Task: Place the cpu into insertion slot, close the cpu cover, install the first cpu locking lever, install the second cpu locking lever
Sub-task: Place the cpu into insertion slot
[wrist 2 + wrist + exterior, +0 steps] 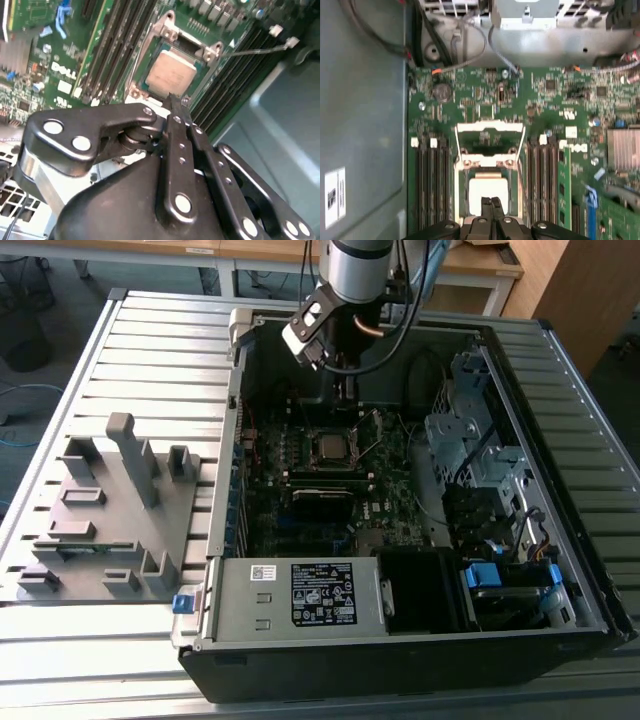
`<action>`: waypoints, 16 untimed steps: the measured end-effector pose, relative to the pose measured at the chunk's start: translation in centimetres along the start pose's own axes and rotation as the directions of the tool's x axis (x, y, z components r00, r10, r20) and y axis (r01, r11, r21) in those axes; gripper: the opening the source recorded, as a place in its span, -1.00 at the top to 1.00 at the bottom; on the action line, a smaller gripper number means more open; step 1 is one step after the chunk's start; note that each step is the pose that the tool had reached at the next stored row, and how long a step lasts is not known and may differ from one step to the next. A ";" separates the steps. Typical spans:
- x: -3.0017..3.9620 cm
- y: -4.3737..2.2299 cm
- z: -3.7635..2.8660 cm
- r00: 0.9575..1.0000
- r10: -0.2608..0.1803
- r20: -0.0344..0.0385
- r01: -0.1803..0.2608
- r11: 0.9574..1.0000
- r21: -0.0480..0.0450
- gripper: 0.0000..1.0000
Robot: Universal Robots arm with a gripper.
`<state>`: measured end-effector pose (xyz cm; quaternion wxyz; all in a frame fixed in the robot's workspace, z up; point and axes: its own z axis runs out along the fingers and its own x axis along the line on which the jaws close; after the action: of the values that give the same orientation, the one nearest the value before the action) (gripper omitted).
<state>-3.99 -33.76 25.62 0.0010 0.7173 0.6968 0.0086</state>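
— Cpu first: where is it?
— Lying flat in the insertion slot, square to it, pale top up. The second wrist view shows the cpu the same way, and the exterior view has the cpu small, mid-board. Step one looks done.
— Cpu cover?
— Open. The silver frame is folded back off the slot on its hinge, with green board showing through the cut-out. Nothing lies over the chip, so closing is left.
— Locking levers?
— Can't pick them out for sure. With the cover up, neither can be holding it down, so I'd mark both not done.
— Gripper?
— Fingers pressed together, nothing between them, tips over one edge of the cpu. In the second wrist view the gripper looks the same. Touching the chip or just above it, can't tell.
— Around it?
— Green motherboard, with long black memory slots on both sides of the socket. All of it sits inside the open computer case, and the arm comes in from above. A grey fixture block sits on the slatted table at the exterior view's left, well apart.
— Progress call?
— One of four steps, by my read.
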 end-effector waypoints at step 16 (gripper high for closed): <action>-0.49 -0.14 1.22 1.000 0.002 0.000 -0.002 1.000 0.000 0.80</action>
<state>-4.13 -34.23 24.39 0.0010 0.7181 0.6959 0.0086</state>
